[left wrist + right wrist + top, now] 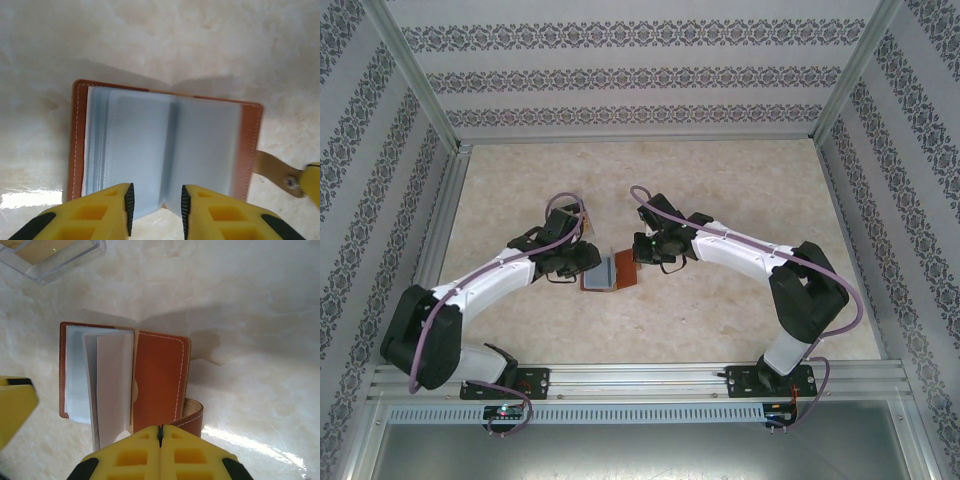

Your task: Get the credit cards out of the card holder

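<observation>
On the left, the left gripper [157, 202] is seen low over the table [720, 190], its jaws partly apart and set astride the near edge of the inner sleeves [145, 145]. A clear gap shows between the pads and nothing is seen clenched in them. Whether a single sleeve or card edge lies in that gap cannot be told. Just right of it, in the middle of the table between the two arms, the card holder [608, 272] is laid open and flat, brown cover down, with its blue-grey sleeves fanned upward. In the right wrist view several sleeves are seen standing up from the spine. The closing strap [270, 167] is stretched out to the right. On the right, the right gripper [160, 432] is clenched tight on the end of the closing strap. It is judged to be holding the holder steady by it. A clear plastic box [50, 255] is seen at the edge of the right wrist view, apart from the holder. As for progress, the holder is open and steadied, but no card is seen lying on the table or held in either gripper. The drawing out of the cards is still judged to be partly done, with what look to be cards in the clear box.
</observation>
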Robot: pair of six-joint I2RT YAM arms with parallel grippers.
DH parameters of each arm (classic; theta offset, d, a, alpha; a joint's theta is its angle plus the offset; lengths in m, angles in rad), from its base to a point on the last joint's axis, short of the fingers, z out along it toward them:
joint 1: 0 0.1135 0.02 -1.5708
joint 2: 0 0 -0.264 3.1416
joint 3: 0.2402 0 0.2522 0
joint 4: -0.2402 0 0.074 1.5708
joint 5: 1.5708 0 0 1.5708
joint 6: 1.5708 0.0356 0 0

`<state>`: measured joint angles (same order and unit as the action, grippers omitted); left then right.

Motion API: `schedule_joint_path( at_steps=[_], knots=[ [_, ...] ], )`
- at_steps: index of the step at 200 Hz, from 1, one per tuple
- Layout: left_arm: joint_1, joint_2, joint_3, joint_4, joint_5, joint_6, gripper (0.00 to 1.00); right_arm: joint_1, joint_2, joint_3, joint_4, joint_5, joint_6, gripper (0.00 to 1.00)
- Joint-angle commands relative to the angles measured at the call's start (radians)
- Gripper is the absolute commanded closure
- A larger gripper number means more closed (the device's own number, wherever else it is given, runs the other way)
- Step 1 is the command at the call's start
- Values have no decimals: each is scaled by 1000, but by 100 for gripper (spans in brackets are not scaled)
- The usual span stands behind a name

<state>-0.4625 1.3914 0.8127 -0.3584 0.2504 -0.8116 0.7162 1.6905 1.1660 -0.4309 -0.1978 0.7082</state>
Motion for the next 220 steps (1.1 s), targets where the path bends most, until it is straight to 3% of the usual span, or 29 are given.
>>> schedule_joint_path(
  at_steps=[1, 78, 98, 125, 160, 205, 220],
  knots=[
    [-11, 48, -16, 47, 17, 25, 68, 6, 0, -4, -25, 37, -13, 100],
    [-11, 147, -52, 30, -24, 32, 71, 9, 34, -48, -48, 91, -37, 100],
    [-12, 141, -57, 29, -22, 32, 71, 18, 32, -37, -56, 103, -43, 83],
    [-12, 125, -43, 11, -31, 38, 71, 37, 19, 4, -95, 134, -63, 75],
    [-12, 110, -24, -9, -36, 45, 70, 66, 13, 72, -140, 163, -81, 52],
    [-12, 69, -8, -55, -65, 58, 67, 65, 92, 87, -105, 93, -67, 54],
    [-12, 50, -6, -75, -84, 63, 66, 65, 120, 91, -90, 77, -64, 61]
  ],
)
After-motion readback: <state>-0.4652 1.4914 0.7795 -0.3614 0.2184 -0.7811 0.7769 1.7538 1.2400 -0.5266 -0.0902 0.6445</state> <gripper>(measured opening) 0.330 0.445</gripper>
